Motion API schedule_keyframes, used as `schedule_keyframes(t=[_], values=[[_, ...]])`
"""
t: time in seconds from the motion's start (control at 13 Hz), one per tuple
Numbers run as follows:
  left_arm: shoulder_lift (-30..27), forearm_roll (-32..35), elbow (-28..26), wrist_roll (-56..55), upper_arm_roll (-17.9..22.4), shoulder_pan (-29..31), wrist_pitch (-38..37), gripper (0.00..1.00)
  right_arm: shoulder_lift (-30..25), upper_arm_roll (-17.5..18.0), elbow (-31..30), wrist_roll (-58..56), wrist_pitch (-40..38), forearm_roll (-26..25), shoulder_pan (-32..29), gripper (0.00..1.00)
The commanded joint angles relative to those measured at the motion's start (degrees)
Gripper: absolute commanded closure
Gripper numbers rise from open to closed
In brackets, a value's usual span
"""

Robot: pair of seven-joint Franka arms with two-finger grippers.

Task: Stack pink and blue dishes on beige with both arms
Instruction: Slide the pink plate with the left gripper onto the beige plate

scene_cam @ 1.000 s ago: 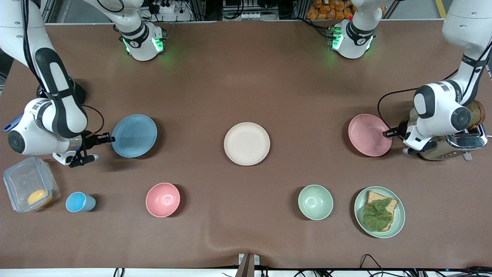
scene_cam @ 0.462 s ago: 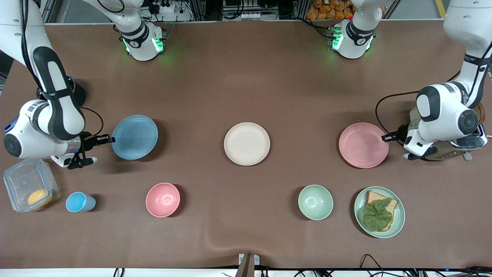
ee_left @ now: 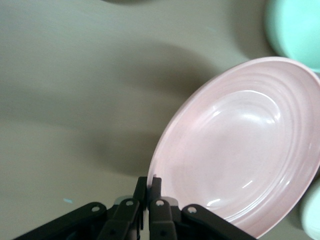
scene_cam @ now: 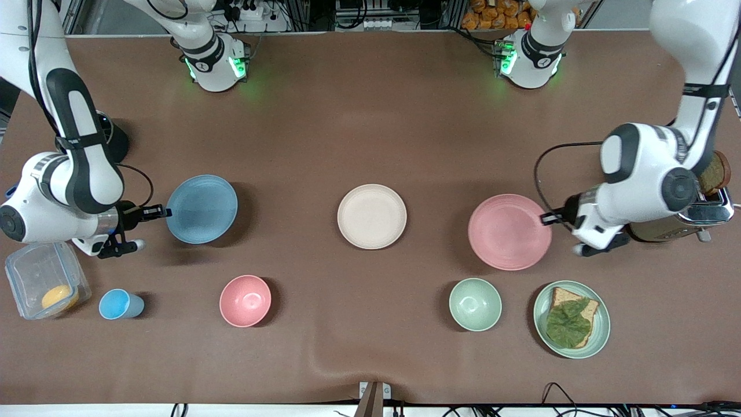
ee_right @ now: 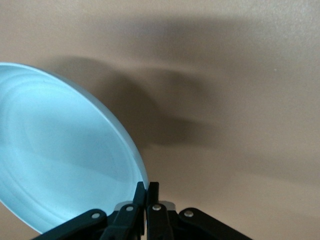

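The beige plate [scene_cam: 371, 216] lies bare at the table's middle. My left gripper [scene_cam: 547, 219] [ee_left: 150, 182] is shut on the rim of the pink plate [scene_cam: 509, 231] [ee_left: 240, 150], which hangs lifted above the table between the beige plate and the toaster. My right gripper [scene_cam: 164, 212] [ee_right: 148, 189] is shut on the rim of the blue plate [scene_cam: 202, 208] [ee_right: 60, 155], held tilted above the table toward the right arm's end. Each plate casts a shadow on the cloth beneath it.
Nearer the front camera stand a blue cup [scene_cam: 118, 304], a deep pink bowl [scene_cam: 245, 300], a green bowl [scene_cam: 475, 304] and a green plate with bread and a leaf [scene_cam: 572, 319]. A clear lidded box [scene_cam: 43, 282] sits by the right arm, a toaster [scene_cam: 689, 217] by the left.
The left arm has lifted the pink plate and carried it toward the beige plate. The right arm has raised the blue plate slightly, with little sideways movement.
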Motion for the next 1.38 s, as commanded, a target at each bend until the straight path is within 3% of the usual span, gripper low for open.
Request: schedule_keyframes(t=[0.0, 0.15, 0.31, 0.62, 1.31], values=[[4.5, -2.6, 5.4, -6.4, 0.0, -8.2, -0.5, 1.0, 1.5, -0.1, 3.1, 1.0, -2.3, 0.7, 0.5, 1.0], [6.0, -2.6, 7.1, -11.9, 0.0, -14.1, 0.2, 1.0, 1.5, -0.1, 3.3, 1.4, -2.4, 0.7, 0.5, 1.0], [6.1, -2.6, 7.0, -14.1, 0.0, -16.5, 0.8, 1.0, 1.5, -0.1, 3.6, 1.5, -2.5, 0.7, 0.5, 1.0], [5.8, -4.9, 2.2, -15.1, -1.0, -16.7, 5.8, 1.0, 1.5, -0.1, 4.9, 3.9, -4.3, 0.7, 1.6, 1.0], [10.4, -9.5, 1.3, -15.1, -2.6, -20.2, 18.1, 1.0, 1.5, -0.1, 5.7, 6.2, -4.6, 0.7, 3.3, 1.0]])
